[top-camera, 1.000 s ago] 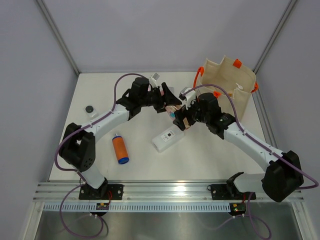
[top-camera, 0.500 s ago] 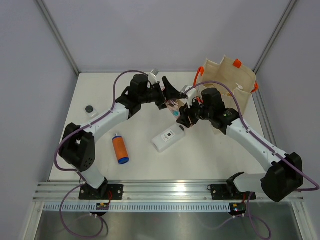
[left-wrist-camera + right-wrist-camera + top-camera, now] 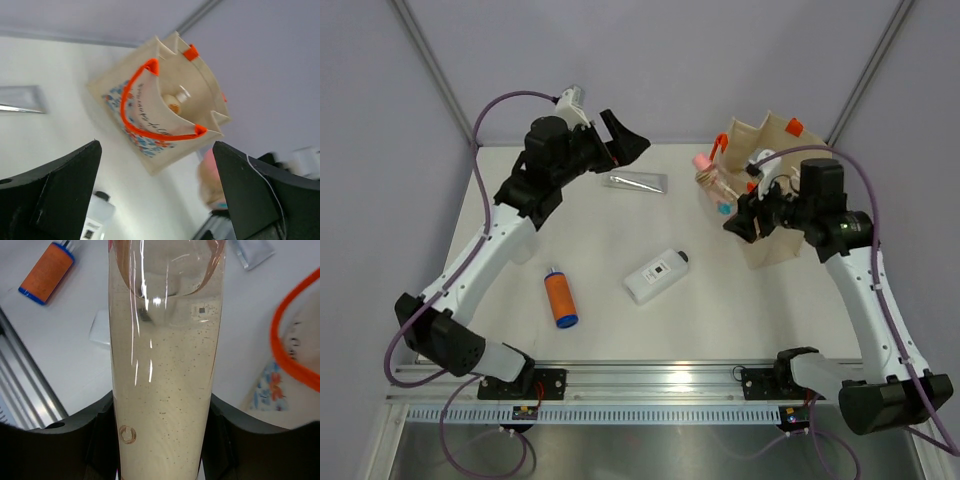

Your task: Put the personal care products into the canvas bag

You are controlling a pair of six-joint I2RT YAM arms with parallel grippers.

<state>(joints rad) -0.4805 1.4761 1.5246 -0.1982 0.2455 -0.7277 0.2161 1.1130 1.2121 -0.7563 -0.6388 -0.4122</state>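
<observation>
Text: nothing legible anywhere. The white flat bottle (image 3: 655, 277) has a small dark label patch, too small to read. The canvas bag (image 3: 202, 87) carries a line of dark script along its floral print (image 3: 140, 135), blurred in the left wrist view.

The right gripper (image 3: 732, 212) is clamped on the peach-pink bottle (image 3: 712, 185). In the right wrist view the bottle's body (image 3: 165, 365) fills the gap between both fingers (image 3: 100, 435), with its clear wall and speckled cream contents running up the centre of frame. Overhead it sits upper right, pink cap up, off the table and just left of the bag, overlapping the orange handle (image 3: 716, 150). Can't tell if it's over the opening.

The left gripper (image 3: 623, 140) is top centre, raised, with jaws spread wide and nothing between them.

A cream container with white top (image 3: 175, 102) lies inside the bag.

On the table are the silver tube (image 3: 638, 181) at upper centre, the white flat bottle at centre, and the orange cylinder (image 3: 560, 297) at lower left, blue cap toward the bottom.
</observation>
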